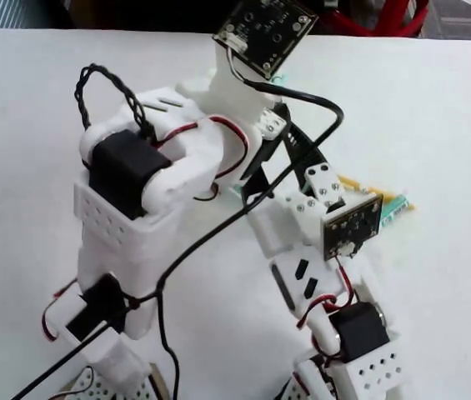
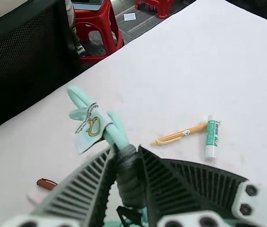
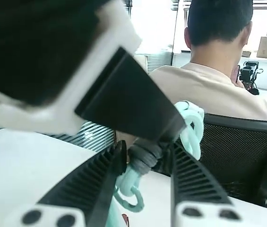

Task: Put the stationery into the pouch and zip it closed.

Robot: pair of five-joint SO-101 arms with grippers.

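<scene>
While both arms meet over the middle of the white table (image 1: 435, 108), the left gripper (image 2: 125, 153) has its black ribbed fingers (image 2: 88, 182) pressed in on a dark grey pull (image 2: 128, 177), pinching it between them. From that pull a mint-green strap (image 2: 116, 135) rises, with a small printed tag (image 2: 88, 128) hanging on it. The right gripper (image 3: 147, 153) likewise has its fingers (image 3: 95, 177) closed on a grey stub (image 3: 145, 160), beside which a mint-green chain of loops (image 3: 192, 130) curls up and hangs down; I cannot tell whether stub and pull are one piece. In the high view only a sliver of the mint-green pouch (image 1: 237, 191) shows between the two arms, mostly hidden beneath them.

Outside the pouch, an orange pen (image 2: 178, 135) and a green-and-white glue stick (image 2: 212, 138) lie on the table, their ends just beside each other, near the right arm. On the other side lies a small reddish-brown item (image 2: 46, 183), too small to identify.
</scene>
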